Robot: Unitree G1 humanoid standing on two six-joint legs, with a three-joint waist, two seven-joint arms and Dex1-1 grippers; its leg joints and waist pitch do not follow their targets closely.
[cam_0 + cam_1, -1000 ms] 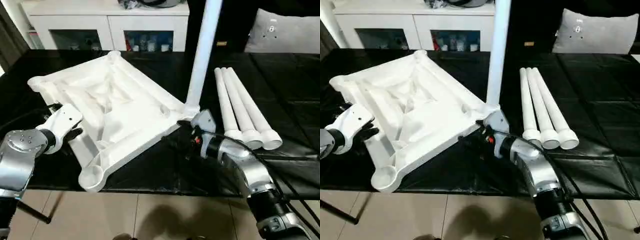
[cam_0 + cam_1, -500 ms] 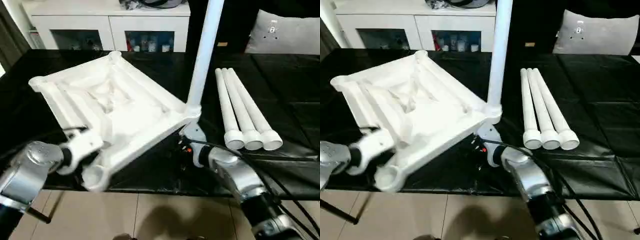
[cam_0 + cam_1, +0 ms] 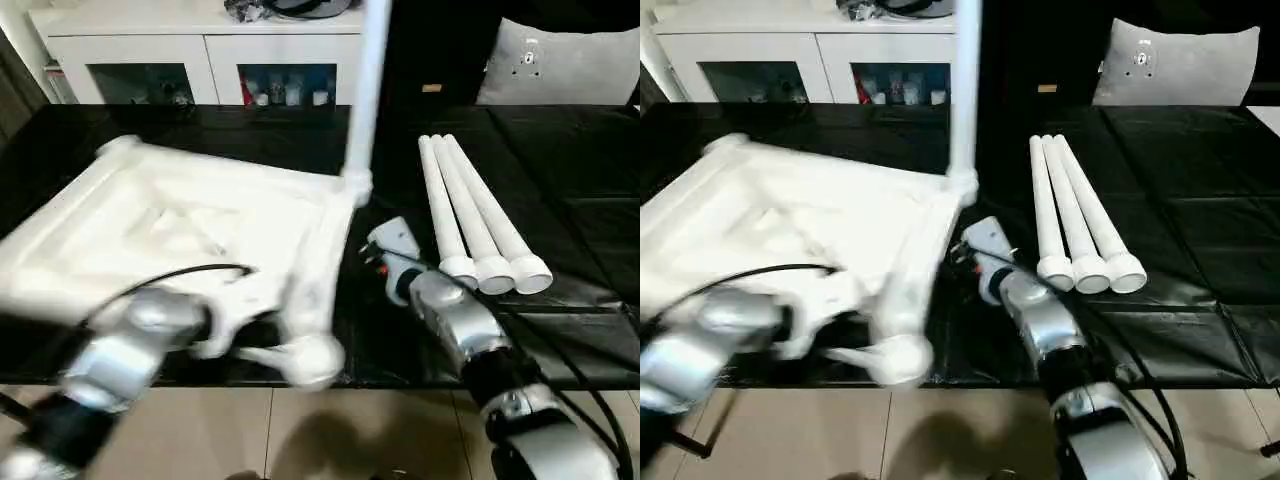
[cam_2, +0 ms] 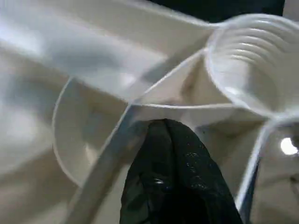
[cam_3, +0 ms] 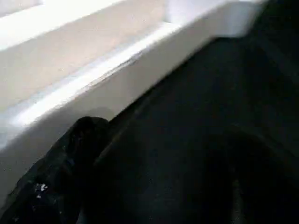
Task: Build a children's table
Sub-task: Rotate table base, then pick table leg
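On a black-covered work surface, the robot's left gripper, fingers clenched together, presses against a rib on the underside of the white table top beside an empty round corner socket at the near edge. The top lies upside down, ribs showing. To its right, the right gripper hangs with jaws spread wide, holding nothing, just beside the top's right rim, one black finger near that edge. One leg stands upright in the far right corner socket. Three loose legs lie side by side farther right, well apart from the top. Behind stand a white cabinet with glass doors and a grey cushion.
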